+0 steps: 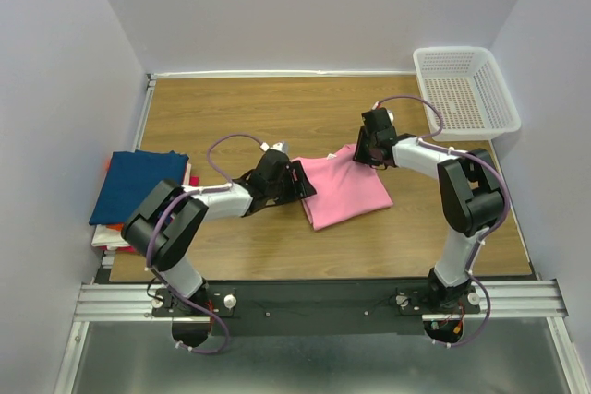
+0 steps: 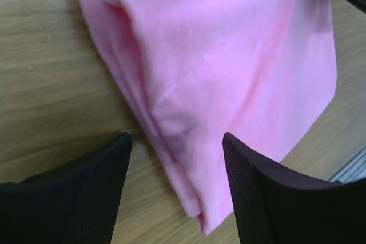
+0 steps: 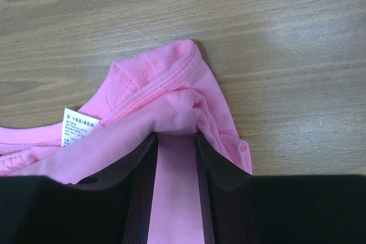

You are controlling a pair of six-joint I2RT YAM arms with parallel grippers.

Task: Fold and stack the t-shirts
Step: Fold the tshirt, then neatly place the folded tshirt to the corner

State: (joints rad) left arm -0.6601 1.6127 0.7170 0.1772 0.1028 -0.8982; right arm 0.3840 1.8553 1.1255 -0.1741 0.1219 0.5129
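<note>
The left claw point(image 2: 176, 141) is wide open over the pink shirt's point(image 2: 229, 72) folded edge, at its 9 o'clock side, and holds nothing. The right claw point(image 3: 175, 141) pinches the shirt by the collar, at 12 o'clock. The pink shirt lies in the middle of the table point(image 1: 277, 108). A blue shirt point(image 1: 138, 186) lies at the table's 9 o'clock.

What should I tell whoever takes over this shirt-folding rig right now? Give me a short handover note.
Left gripper: open, fingers either side of the pink shirt's folded edge, holding nothing.
Right gripper: shut on bunched cloth at the pink shirt's collar end.
Things: pink shirt mid-table, partly folded; blue shirt folded on top of a pile at the left edge.
Done: blue shirt folded and stacked.
Left: finish folding the pink shirt, then put it on the pile.
</note>
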